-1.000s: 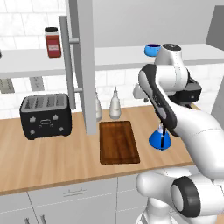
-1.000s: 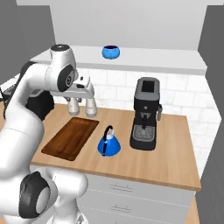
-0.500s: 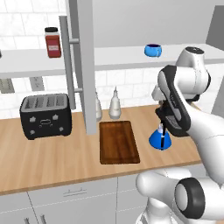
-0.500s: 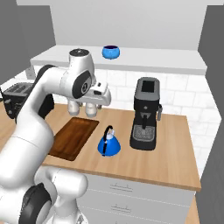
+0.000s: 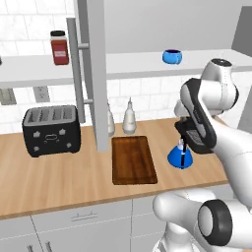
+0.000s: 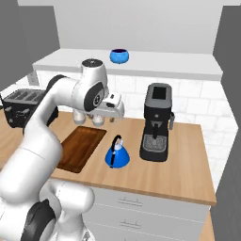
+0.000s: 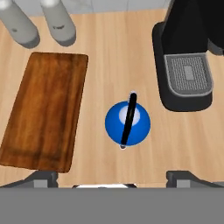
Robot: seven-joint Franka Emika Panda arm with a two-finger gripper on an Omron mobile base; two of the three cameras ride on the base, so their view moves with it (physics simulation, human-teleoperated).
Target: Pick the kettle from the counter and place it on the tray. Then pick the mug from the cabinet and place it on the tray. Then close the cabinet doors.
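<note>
The blue cone-shaped kettle (image 7: 127, 122) stands upright on the wood counter (image 5: 59, 182), between the dark tray (image 7: 43, 109) and the coffee machine. My gripper (image 7: 114, 175) hangs straight above the kettle (image 5: 180, 156), open wide, with its fingertips (image 7: 41, 177) apart and touching nothing. The black handle runs across the kettle's top. The tray (image 5: 133, 160) lies bare to the kettle's left. The blue mug (image 5: 172, 56) sits on the white shelf of the grey cabinet, about level with the top of the arm. One cabinet door (image 5: 96, 74) stands open, edge-on, with its silver bar handle.
A black coffee machine (image 6: 156, 122) stands close to the right of the kettle (image 6: 117, 154). Two white bottles (image 5: 129, 117) are behind the tray. A black toaster (image 5: 50, 129) sits at the left. A red jar (image 5: 59, 47) is on the shelf.
The jaws have opened from half-way to wide. The hand has swung right from above the tray's far end to over the kettle.
</note>
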